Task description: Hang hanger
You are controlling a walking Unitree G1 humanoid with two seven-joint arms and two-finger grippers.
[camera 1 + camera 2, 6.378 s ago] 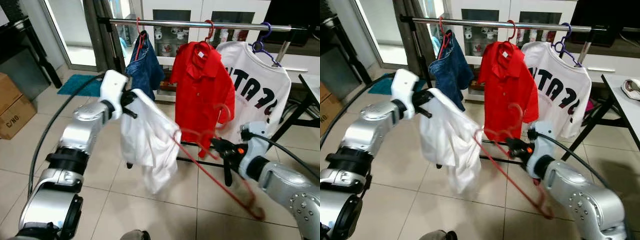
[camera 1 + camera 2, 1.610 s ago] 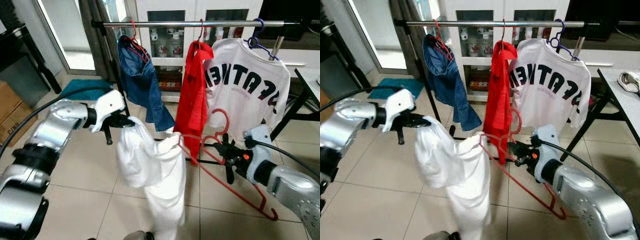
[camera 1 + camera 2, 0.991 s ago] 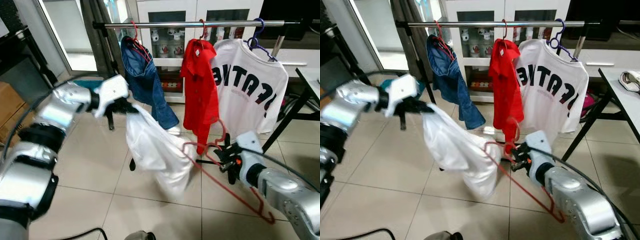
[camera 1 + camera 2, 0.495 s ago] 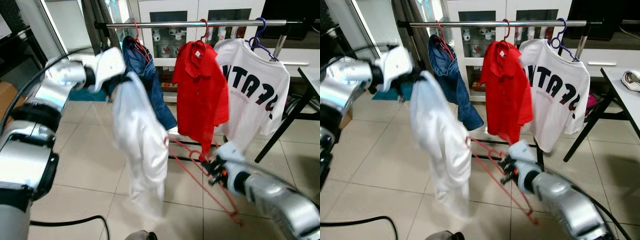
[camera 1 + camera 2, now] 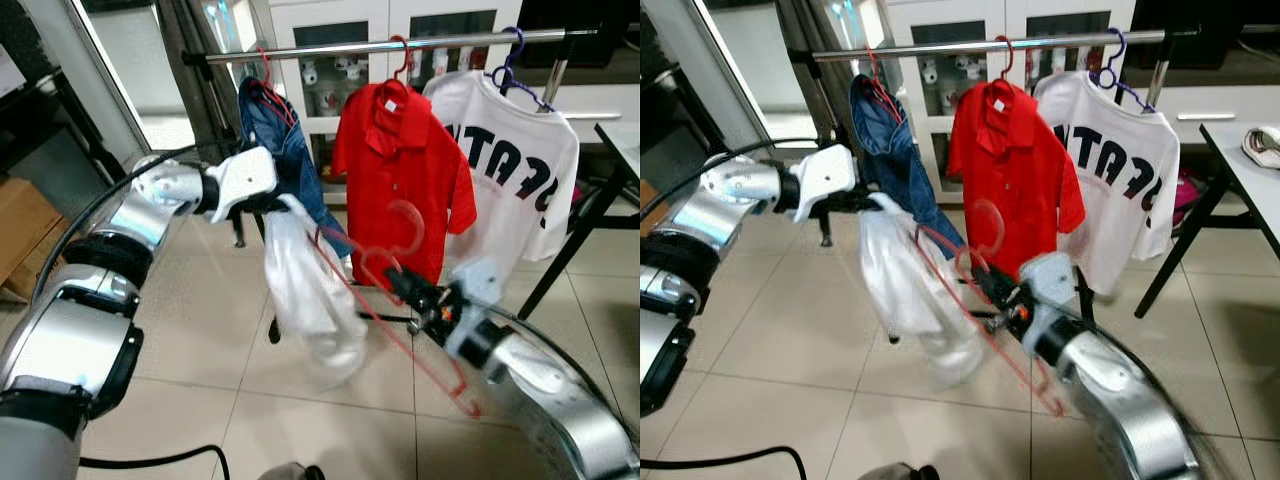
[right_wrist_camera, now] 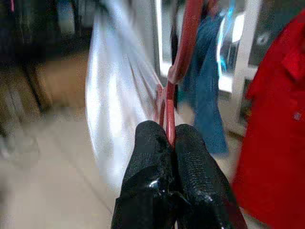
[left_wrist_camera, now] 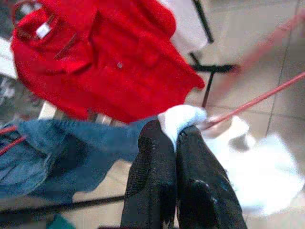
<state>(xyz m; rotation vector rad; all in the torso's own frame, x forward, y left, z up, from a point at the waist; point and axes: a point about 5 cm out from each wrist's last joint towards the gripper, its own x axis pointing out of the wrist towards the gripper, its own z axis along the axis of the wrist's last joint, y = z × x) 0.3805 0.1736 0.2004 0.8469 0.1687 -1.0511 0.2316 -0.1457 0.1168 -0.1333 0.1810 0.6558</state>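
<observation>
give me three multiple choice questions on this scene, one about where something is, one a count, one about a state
1. Where does the red shirt hang on the rail?
A. between the jeans and the white printed shirt
B. at the far left end
C. on the floor

2. How many garments hang on the rail?
A. one
B. three
C. five

3. What does the right gripper hold?
A. nothing
B. a cup
C. a red hanger

Answers: 1 A, jeans hang on one side, white printed shirt on the other. 2 B, jeans and two shirts. 3 C, fingers shut on its wire.

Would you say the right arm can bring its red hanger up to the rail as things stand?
Probably yes: the right pincer grips the red hanger, and the rail looks bare between the jeans and the red shirt.
</observation>
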